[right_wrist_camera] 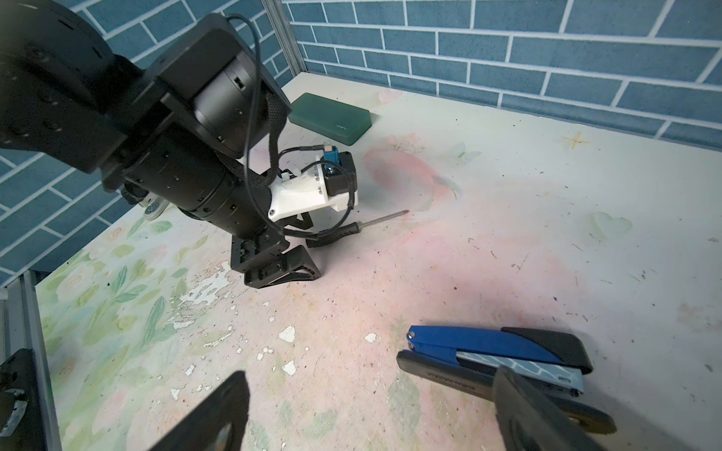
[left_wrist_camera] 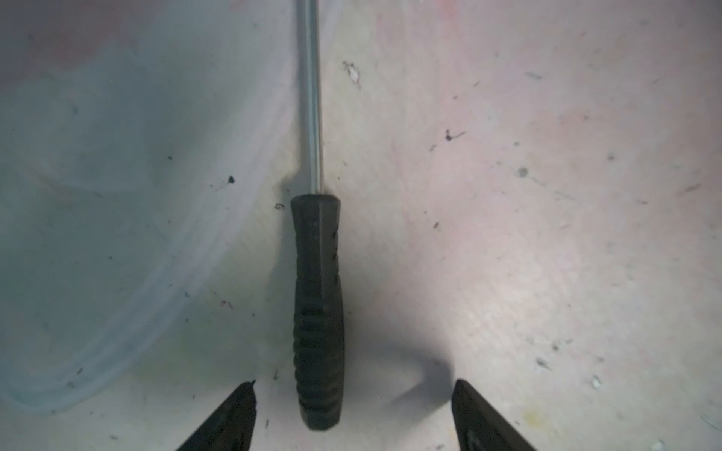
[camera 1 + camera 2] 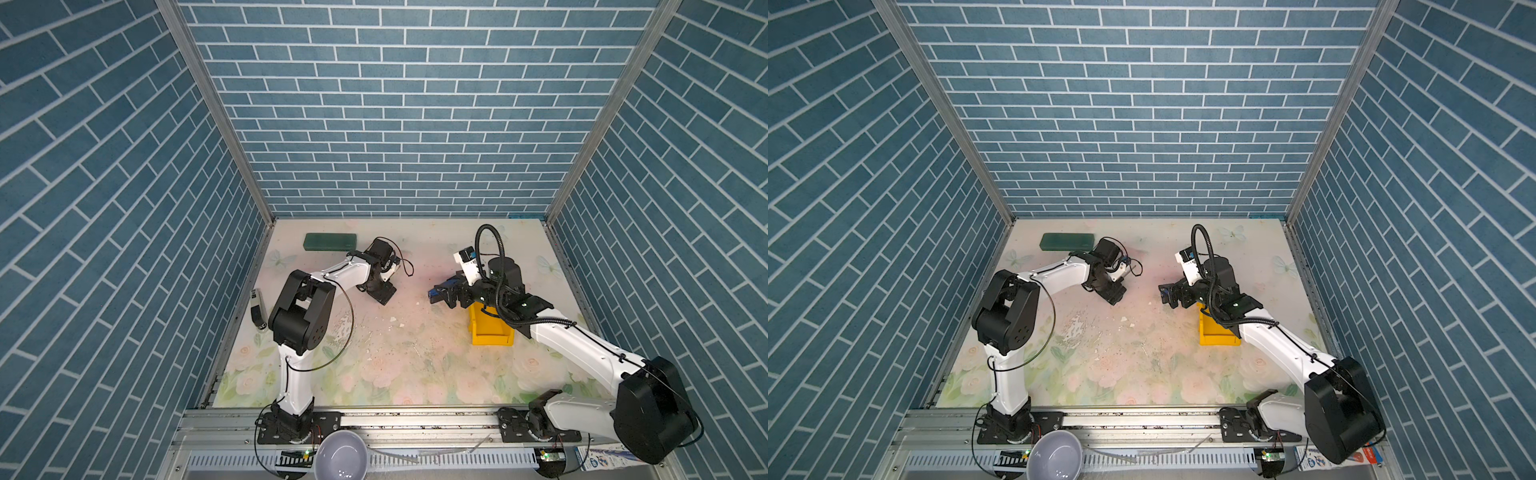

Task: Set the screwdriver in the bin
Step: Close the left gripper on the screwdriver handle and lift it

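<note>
Screwdriver hidden from above, bin partly covered

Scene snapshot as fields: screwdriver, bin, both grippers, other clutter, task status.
screwdriver: flat on the table, black handle between the left jaws, not gripped
left gripper: open, straddling the handle's end
right gripper: open, over the stapler, holding nothing
bin: yellow, on the table, partly hidden under the right arm
other: green case at far left; bowl off the table's front edge
task: screwdriver not yet in bin
</note>
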Available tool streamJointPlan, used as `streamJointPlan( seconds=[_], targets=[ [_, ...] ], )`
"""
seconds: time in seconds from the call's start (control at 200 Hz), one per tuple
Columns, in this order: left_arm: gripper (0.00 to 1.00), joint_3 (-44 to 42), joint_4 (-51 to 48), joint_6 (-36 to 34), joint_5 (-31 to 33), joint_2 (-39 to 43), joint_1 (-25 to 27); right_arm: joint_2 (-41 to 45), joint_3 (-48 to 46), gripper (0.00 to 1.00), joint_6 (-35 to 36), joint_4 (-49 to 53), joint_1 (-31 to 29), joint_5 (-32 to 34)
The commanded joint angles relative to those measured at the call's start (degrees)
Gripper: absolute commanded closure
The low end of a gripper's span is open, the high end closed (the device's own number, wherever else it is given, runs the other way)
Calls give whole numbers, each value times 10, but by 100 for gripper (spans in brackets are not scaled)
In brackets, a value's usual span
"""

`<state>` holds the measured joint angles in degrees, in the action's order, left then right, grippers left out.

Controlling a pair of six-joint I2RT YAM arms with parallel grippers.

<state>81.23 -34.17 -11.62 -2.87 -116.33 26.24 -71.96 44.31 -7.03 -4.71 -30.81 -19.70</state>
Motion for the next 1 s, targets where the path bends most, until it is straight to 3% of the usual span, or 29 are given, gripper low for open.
streamJointPlan(
  seconds=[0.0,0.34,0.735,0.995],
  targets=[
    [26,30,-23,4,-6,-19,-8,-10,-6,5,1,-7,-5,-12],
    [49,53,-53,3,-10,-45,-12,-23,-1,6,-7,-15,-6,-16],
    [85,57,-56,5,-1,-49,-14,-37,12,7,-21,-15,-7,-22],
    [91,11,9,29,-10,7,-17,-35,19,7,-43,-33,-7,-28]
  ],
)
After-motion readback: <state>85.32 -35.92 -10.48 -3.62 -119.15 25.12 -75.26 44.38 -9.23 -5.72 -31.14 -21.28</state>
